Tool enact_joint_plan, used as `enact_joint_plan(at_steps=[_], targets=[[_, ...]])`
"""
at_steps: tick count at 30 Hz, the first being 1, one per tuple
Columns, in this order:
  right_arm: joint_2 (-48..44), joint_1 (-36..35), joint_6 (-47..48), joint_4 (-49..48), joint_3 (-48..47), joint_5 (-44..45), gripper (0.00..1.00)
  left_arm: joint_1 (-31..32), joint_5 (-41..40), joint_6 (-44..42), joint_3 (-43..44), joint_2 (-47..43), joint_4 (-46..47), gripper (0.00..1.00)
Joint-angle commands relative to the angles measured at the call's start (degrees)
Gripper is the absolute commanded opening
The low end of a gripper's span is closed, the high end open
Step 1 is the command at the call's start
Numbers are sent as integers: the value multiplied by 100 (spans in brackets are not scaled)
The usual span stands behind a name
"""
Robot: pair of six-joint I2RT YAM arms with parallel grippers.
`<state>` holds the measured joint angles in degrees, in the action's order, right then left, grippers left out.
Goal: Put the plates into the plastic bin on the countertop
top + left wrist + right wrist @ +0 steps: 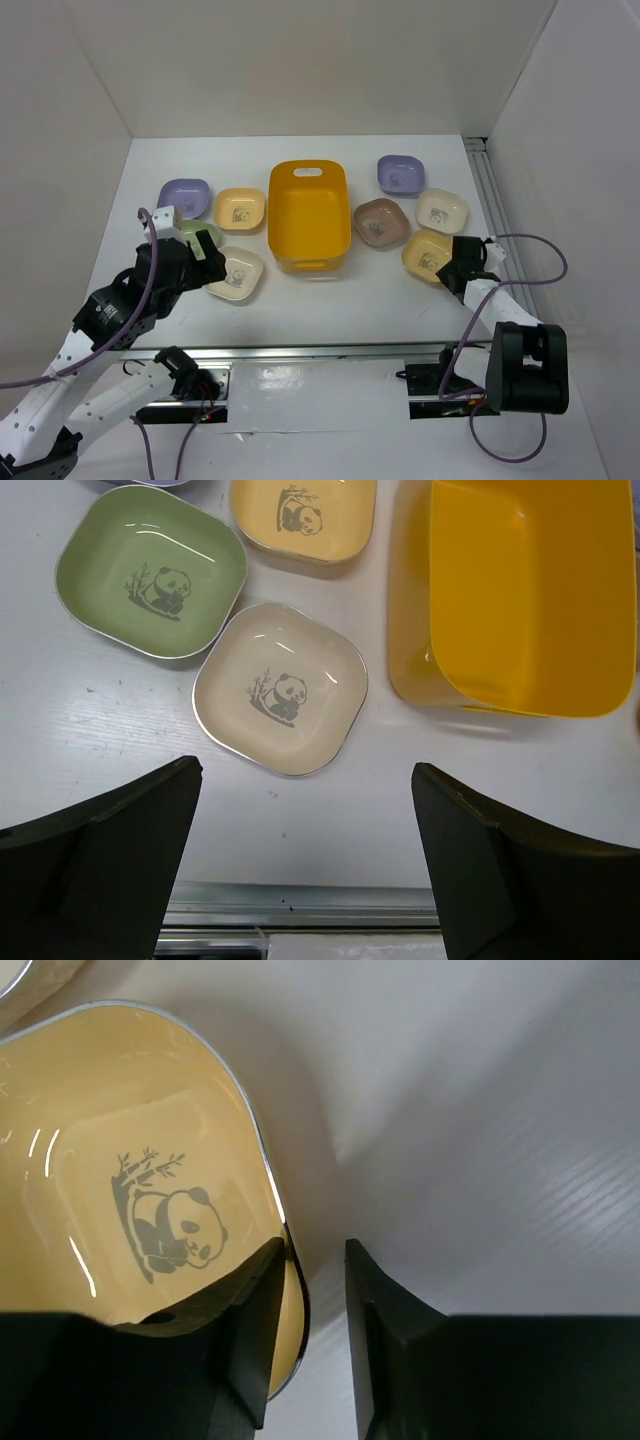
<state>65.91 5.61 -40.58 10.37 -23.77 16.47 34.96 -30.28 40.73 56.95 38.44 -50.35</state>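
Note:
Several small rounded-square plates lie either side of the yellow-orange plastic bin (pixel 309 215) on the white countertop (pixel 340 300). My right gripper (pixel 315 1250) straddles the near rim of a yellow-orange panda plate (pixel 130 1160): one finger (pixel 250 1300) is inside the plate, the other (pixel 375 1300) outside, a narrow gap still showing beside the rim. In the top view this plate (pixel 424 252) is the nearest on the right. My left gripper (pixel 307 790) hangs wide open and empty just short of a cream plate (pixel 281 688).
Left of the bin lie lavender (pixel 183 194), yellow-orange (pixel 240 210) and green (pixel 151 571) plates. Right of it lie lavender (pixel 400 174), brown-mauve (pixel 380 221) and cream (pixel 441 210) plates. A metal rail (pixel 300 350) runs along the near edge; white walls enclose three sides.

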Motion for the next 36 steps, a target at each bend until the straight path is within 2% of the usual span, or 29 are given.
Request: enact_joint_plan(at_steps=[1,2,4,5,8,10,15,20,23,25,28,29,31,32,33,36], targets=[[27,37,59,-246,118,-135,37,-16,-232,92,44,-29,25,100],[-69,37,59,-176,118,-135,27,-16,-232,93,44,-99,25,100],[-235,37,-2,-18,118,-47,19,-16,-285,145,44,-99,-27,100],[-297,37,-3,69,118,-47,19,-16,-285,146,44,-99,-28,100],[-455,37,-3,254,57,110,5,-16,-285,146,44,-99,-28,100],[-508,37,-64,412,-57,172,0,-16,-285,146,44,-99,-80,100],[-947,-15,-126,922,-303,120,0,-16,-338,198,44,-99,-80,100],[-1895,-392,-398,1476,-918,584,0,-16,-391,251,44,-99,-80,100],[-2161,-674,-538,1477,-1330,690,0,-16,-391,251,97,-47,-80,100],[-2161,-964,-443,1118,-1629,604,0,-16,-391,251,97,15,-133,100],[-1671,-1307,127,233,-1964,-167,0,-16,-391,251,97,76,-133,100],[-1399,-1395,233,133,-2382,-588,0,-16,-391,251,97,76,-133,100],[-425,-1798,506,18,-2929,-820,0,-16,-391,251,97,129,-133,100],[249,-2009,585,18,-3532,-690,0,-16,-391,251,97,129,-133,100],[543,-2472,682,96,-3808,-550,0,-16,-391,251,97,129,-133,100],[1499,-3090,683,97,-4688,-15,0,-16,-452,251,97,129,-133,100]])
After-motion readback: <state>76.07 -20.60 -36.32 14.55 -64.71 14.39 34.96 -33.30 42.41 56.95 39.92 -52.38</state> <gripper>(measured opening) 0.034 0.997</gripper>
